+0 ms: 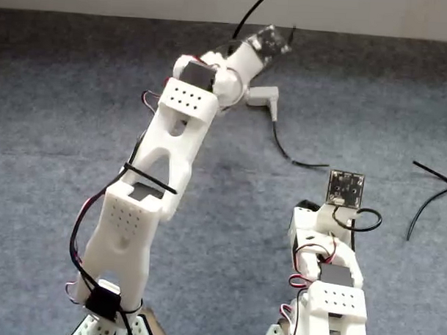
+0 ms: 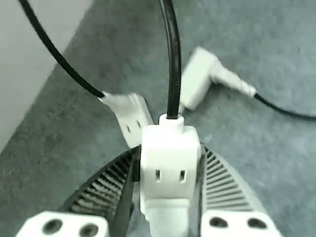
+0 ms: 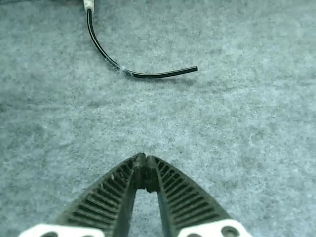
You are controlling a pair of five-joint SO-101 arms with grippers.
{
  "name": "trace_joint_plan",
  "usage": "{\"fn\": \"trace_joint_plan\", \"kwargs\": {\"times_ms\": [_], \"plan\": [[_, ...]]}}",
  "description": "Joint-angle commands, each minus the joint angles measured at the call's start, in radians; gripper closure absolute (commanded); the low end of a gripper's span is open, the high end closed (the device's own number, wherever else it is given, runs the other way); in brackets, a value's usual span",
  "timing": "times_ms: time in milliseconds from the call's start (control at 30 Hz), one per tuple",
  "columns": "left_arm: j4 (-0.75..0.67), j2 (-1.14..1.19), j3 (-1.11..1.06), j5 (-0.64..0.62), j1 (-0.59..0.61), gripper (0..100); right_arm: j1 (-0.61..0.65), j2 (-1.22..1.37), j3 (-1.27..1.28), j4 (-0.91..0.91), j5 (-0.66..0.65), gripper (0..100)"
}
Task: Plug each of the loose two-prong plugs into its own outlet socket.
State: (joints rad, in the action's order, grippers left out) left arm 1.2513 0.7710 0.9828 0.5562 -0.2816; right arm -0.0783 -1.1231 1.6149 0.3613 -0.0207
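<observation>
Counter (image 1: 56,132) (high view): grey, felt-like cover.
Left arm (image 1: 145,209) (high view): stretched to the far side, with the left claw (image 1: 270,41) at its end. Its load is hard to make out here.
Plug (image 1: 264,96) (high view): white, lying on the counter just on the near side of the left claw. Its long axis runs roughly across the counter, and its black cord (image 1: 286,151) trails toward the right arm (image 1: 329,289).
Nearer arm (high view): the left, by judgement; the right arm sits folded, well apart from the plug.
Stray cords (image 1: 428,191) (high view): black, at the counter's edge, ends cut off.
Left claw (left wrist view): clamped on a white socket (image 2: 169,165), its two slots facing the camera and its black lead leaving the far end.
Second socket (image 2: 131,114) (left wrist view): white, on the counter just beyond the held one, with its own lead.
Plug (left wrist view): beyond the held socket and apart from it; prongs hidden, so its facing cannot be told.
Coming move (judged): the prongs must meet the slotted face, which now looks away from the plug.
Right claw (image 3: 146,170) (right wrist view): closed together, nothing between, over bare counter.
Cord (right wrist view): its cut end lies ahead of the right claw, well apart from it.
White stub (image 3: 89,5) (right wrist view): cropped at the edge, identity unclear.
</observation>
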Motion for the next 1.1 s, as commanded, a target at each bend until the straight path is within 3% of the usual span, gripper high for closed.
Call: {"fn": "trace_joint_plan", "kwargs": {"times_ms": [0,133,267,533,733,867,1067], "plan": [[-0.207,0.024,0.062,-0.018,0.035,98,-0.010,-0.012,-0.005,-0.019,0.005,98.1],[-0.347,0.150,0.061,-0.017,0.054,96,-0.010,-0.012,-0.005,-0.019,0.005,98.1],[-0.485,0.311,0.064,-0.029,0.093,81,-0.010,-0.013,-0.005,-0.019,0.009,97.2],[-0.669,0.315,0.096,-0.420,0.122,80,-0.012,-0.015,-0.005,-0.021,0.012,85.8],[-0.408,0.176,0.266,-0.486,0.068,80,-0.012,-0.015,-0.005,-0.021,0.012,85.6],[-0.183,0.131,0.328,-0.465,0.027,72,-0.012,-0.015,-0.005,-0.021,0.012,85.6],[-0.028,0.104,0.441,-0.427,0.021,71,-0.012,-0.015,-0.005,-0.021,0.009,85.6]]}}
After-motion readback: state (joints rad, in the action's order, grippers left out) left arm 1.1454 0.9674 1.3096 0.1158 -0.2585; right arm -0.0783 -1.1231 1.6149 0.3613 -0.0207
